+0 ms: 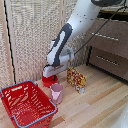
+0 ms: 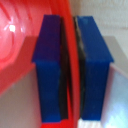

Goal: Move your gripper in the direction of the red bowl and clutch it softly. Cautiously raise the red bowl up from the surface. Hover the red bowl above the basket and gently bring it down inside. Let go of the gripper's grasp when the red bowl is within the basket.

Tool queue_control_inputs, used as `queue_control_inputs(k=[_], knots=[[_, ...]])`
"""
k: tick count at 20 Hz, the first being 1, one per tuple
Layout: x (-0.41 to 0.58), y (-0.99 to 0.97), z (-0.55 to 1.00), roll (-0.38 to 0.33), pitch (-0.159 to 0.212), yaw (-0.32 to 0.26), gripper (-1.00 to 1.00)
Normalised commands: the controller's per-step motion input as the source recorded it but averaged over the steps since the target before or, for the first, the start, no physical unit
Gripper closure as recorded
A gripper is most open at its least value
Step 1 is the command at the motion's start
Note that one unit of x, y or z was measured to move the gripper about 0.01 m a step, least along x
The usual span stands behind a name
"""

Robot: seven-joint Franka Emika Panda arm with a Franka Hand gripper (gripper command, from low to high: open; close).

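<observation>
Red bowl point(image 2: 17, 55) first: your wrist view shows its rim running as a thin red band straight down between the two blue fingers point(image 2: 49, 70), its glossy inner wall curving away to one side. Your gripper point(image 2: 70, 70) is pinching that rim, one pad on the inside of the wall and one on the outside, with only the wall's thickness between them.

From the exterior view, the red bowl point(image 1: 50, 81) sits directly under the gripper point(image 1: 50, 76), low over the wooden floor point(image 1: 100, 100); you cannot tell from here whether it is resting on the boards or just off them. It looks upright, mouth facing up toward the hand. Being round, it has no long axis to speak of.

Your arm point(image 1: 67, 37) comes down from the upper corner on the exterior view's right, slanting toward the exterior view's left, then bends so the white hand points straight down at the floor.

Working outward from the gripper: the pink cup point(image 1: 57, 93) stands just in front of and below it, upright. A patterned red-and-yellow packet point(image 1: 76, 77) stands beside the hand toward the exterior view's right. The basket point(image 1: 26, 105) lies further off, toward the exterior view's lower left, its long side running diagonally, its light blue-grey rim uppermost and its mouth open upward.
</observation>
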Motion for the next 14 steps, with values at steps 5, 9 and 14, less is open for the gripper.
queue_control_inputs(k=[5, 9, 14], knots=[[0.214, -0.21, 0.93, 0.055, 0.066, 0.087, 1.0], [0.213, -0.24, 0.98, 0.042, 0.051, 0.08, 1.0], [0.051, -0.05, 0.88, 0.038, 0.108, 0.084, 1.0]])
